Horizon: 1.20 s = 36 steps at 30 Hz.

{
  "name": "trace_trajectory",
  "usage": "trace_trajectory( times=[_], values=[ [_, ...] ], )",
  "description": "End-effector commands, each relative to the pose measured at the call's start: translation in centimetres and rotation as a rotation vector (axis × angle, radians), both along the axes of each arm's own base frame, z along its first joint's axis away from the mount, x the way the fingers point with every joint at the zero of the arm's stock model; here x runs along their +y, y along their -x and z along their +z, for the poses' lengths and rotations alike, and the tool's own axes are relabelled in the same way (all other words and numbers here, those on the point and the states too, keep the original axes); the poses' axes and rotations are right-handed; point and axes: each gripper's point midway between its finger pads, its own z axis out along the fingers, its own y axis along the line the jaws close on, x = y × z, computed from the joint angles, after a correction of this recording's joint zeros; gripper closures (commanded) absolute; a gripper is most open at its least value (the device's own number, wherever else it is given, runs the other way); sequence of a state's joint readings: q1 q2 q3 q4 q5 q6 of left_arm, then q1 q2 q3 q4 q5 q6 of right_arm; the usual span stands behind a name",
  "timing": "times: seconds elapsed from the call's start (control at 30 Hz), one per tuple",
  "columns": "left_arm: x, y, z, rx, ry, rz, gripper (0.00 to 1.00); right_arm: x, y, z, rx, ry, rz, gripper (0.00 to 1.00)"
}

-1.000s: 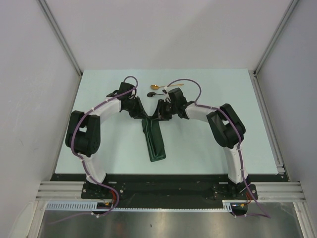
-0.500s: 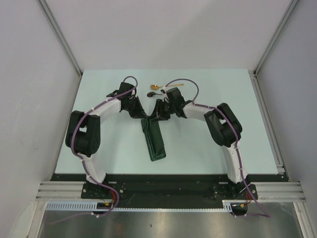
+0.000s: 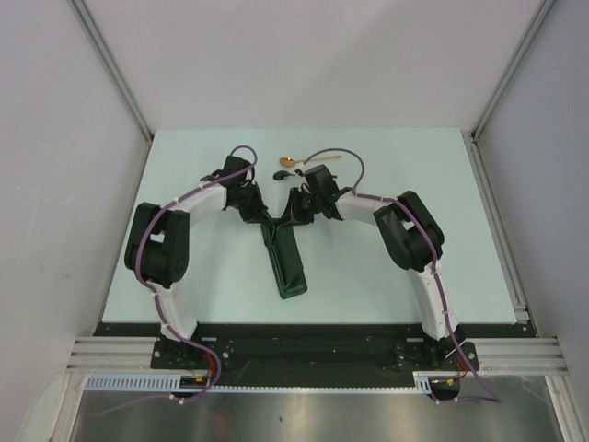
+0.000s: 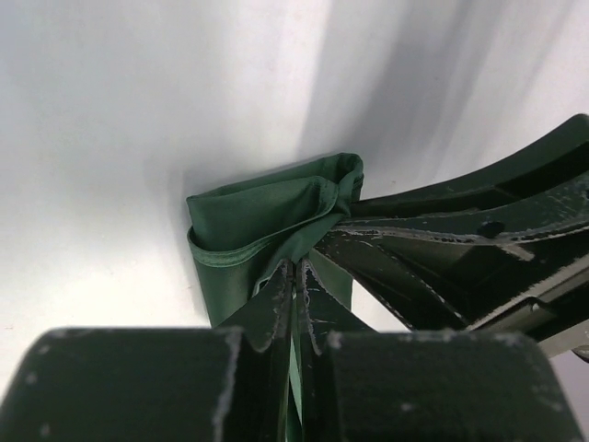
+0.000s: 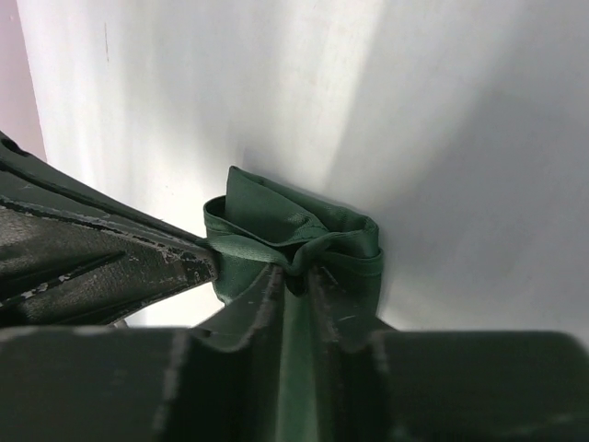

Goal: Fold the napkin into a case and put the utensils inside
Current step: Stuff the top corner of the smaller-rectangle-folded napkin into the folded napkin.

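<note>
The dark green napkin (image 3: 287, 262) lies as a narrow, long, layered strip on the table, running from its far end toward the near edge. My left gripper (image 3: 265, 219) is shut on the far end's left corner (image 4: 267, 221). My right gripper (image 3: 287, 219) is shut on the far end's right corner (image 5: 294, 235). The two grippers nearly touch over that end, and the cloth bunches between them. The gold spoon (image 3: 293, 161) and the black spoon (image 3: 285, 174) lie just beyond the grippers; the right arm hides part of them.
The pale table (image 3: 184, 184) is walled by white panels at left, right and back. A metal rail (image 3: 502, 212) runs along the right edge. Both arm bases stand at the near edge.
Both grippers have drawn closer together over the napkin's far end, pinching it narrower. The near end has stayed in place. The spoons have not moved.
</note>
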State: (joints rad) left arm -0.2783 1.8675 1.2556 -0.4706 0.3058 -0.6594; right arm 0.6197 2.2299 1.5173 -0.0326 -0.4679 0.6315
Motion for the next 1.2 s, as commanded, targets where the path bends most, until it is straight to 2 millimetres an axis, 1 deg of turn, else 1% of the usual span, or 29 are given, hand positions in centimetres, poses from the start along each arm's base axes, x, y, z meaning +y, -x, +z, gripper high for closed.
trace_trajectory(
  times=[0.0,0.13,0.2,0.23,0.3,0.4,0.43,0.6,0.67,0.77,0.83,0.87,0.9,0.93,0.97,1.0,1.07,1.1,1.13,1.17],
  values=[
    [0.2,-0.6,0.2,-0.017,0.001,0.028,0.94,0.7,-1.0,1.3,-0.055,-0.029,0.018,0.86],
    [0.3,-0.6,0.3,-0.022,-0.005,0.022,0.95,1.0,-0.1,2.9,-0.077,-0.028,0.048,0.88],
    [0.3,-0.6,0.3,-0.022,-0.007,0.019,0.95,0.7,0.2,3.2,-0.075,-0.026,0.048,0.88],
    [0.4,-0.6,0.3,-0.023,-0.007,0.017,0.95,0.5,0.4,3.8,-0.086,-0.029,0.048,0.87],
    [0.3,-0.6,0.3,-0.024,-0.004,0.013,0.95,0.1,0.5,4.2,-0.090,-0.026,0.049,0.85],
    [0.1,-0.5,0.4,-0.028,0.005,0.008,0.95,0.0,0.7,4.5,-0.088,-0.036,0.056,0.78],
    [0.1,-0.6,0.4,-0.030,0.008,0.009,0.95,-0.1,0.7,4.2,-0.082,-0.036,0.059,0.76],
    [0.0,-0.6,0.7,-0.034,0.017,0.010,0.95,0.2,0.6,4.1,-0.072,-0.057,0.063,0.75],
    [-0.1,-0.5,0.7,-0.031,0.023,0.009,0.95,0.3,0.5,4.1,-0.064,-0.062,0.064,0.77],
    [-0.1,-0.4,0.8,-0.033,0.022,0.006,0.95,0.5,0.4,4.5,-0.071,-0.067,0.068,0.76],
    [0.0,-0.4,0.9,-0.036,0.017,0.002,0.95,0.5,0.5,4.7,-0.073,-0.068,0.074,0.70],
    [0.0,-0.3,0.9,-0.037,0.019,-0.001,0.95,0.7,0.7,4.9,-0.075,-0.071,0.080,0.70],
    [-0.1,-0.3,0.9,-0.036,0.024,-0.002,0.95,0.8,0.8,5.0,-0.070,-0.079,0.090,0.73],
    [-0.2,-0.2,1.0,-0.035,0.028,-0.003,0.95,0.8,0.9,5.1,-0.068,-0.088,0.095,0.86],
    [-0.3,-0.3,1.0,-0.041,0.033,-0.006,0.95,1.2,1.0,5.5,-0.074,-0.104,0.106,0.91],
    [-0.3,-0.2,0.9,-0.036,0.037,-0.007,0.96,1.3,1.2,5.4,-0.061,-0.116,0.116,0.93],
    [-0.4,-0.2,1.0,-0.038,0.044,-0.012,0.95,1.7,1.3,5.6,-0.055,-0.135,0.132,0.92],
    [-0.5,-0.2,1.0,-0.039,0.047,-0.011,0.95,2.0,1.5,5.0,-0.036,-0.141,0.146,0.92],
    [-0.5,-0.1,0.9,-0.035,0.049,-0.011,0.96,2.2,1.3,5.2,-0.036,-0.149,0.148,0.91],
    [-0.6,-0.1,1.0,-0.037,0.054,-0.013,0.96,2.4,1.4,5.1,-0.031,-0.152,0.154,0.91]
  ],
)
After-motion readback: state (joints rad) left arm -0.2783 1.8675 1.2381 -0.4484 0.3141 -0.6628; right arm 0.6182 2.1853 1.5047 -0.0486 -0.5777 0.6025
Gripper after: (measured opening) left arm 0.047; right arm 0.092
